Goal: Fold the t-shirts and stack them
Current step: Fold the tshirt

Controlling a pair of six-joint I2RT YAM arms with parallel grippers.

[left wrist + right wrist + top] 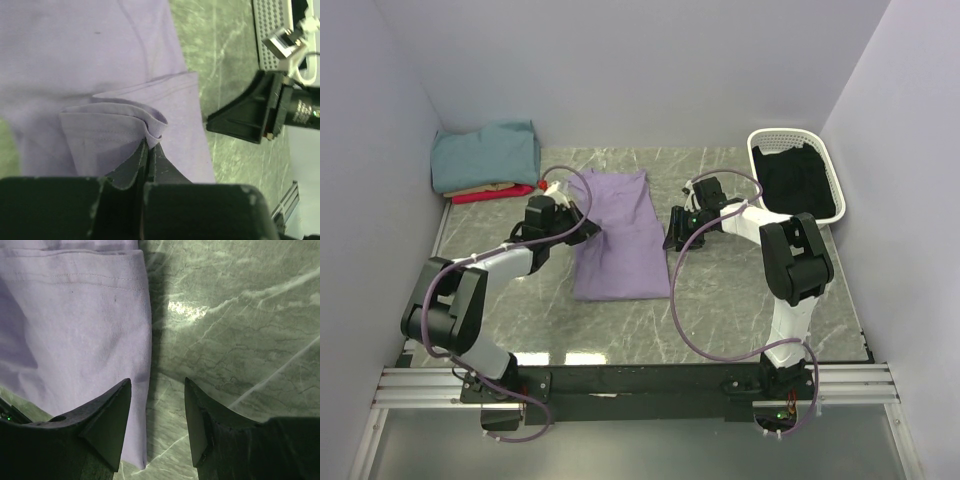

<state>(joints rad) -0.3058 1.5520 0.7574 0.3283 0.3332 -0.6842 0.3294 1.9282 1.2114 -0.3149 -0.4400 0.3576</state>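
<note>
Lavender t-shirt lies folded lengthwise at centre from above, your left gripper at its left edge, your right gripper by its right, the folded stack far left. Your left wrist view shows jaws pinched tight on a raised fold of it. Your right wrist view shows jaws apart over its edge, gripping nothing.

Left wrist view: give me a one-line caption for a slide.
Left gripper shut on a pinched fold of the lavender t-shirt, which lies on the marble-patterned table.
</note>
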